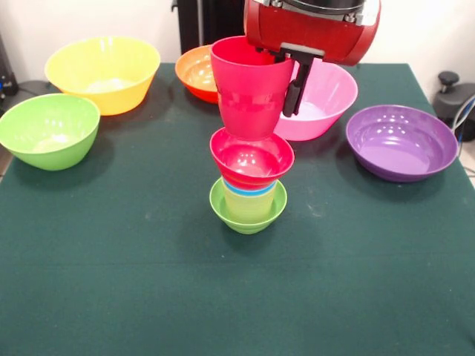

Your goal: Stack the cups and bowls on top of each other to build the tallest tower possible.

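Front view: the gripper (295, 78) hangs from the red arm head at the top of the frame, with 1 dark finger (294, 96) visible against the outer wall of the red cup (251, 89); the grasp appears closed on the cup's rim, though the inner finger is hidden. The red cup is upright, mouth up, its long axis near vertical with a slight tilt. Directly below it stands the tower (249, 185): small lime-green bowl (248, 215) as base, a pale yellow and a blue cup nested in it, and the small red bowl (251, 157) on top, mouth up. The cup's base sits at or just inside the red bowl's rim; contact cannot be confirmed. Judgement: the coming move depends on keeping the cup's axis in line with the tower's centre. Unused bowls lie apart on the table (148, 297): yellow bowl (104, 70), green bowl (48, 130), orange bowl (194, 73), pink bowl (323, 100), purple bowl (401, 141)
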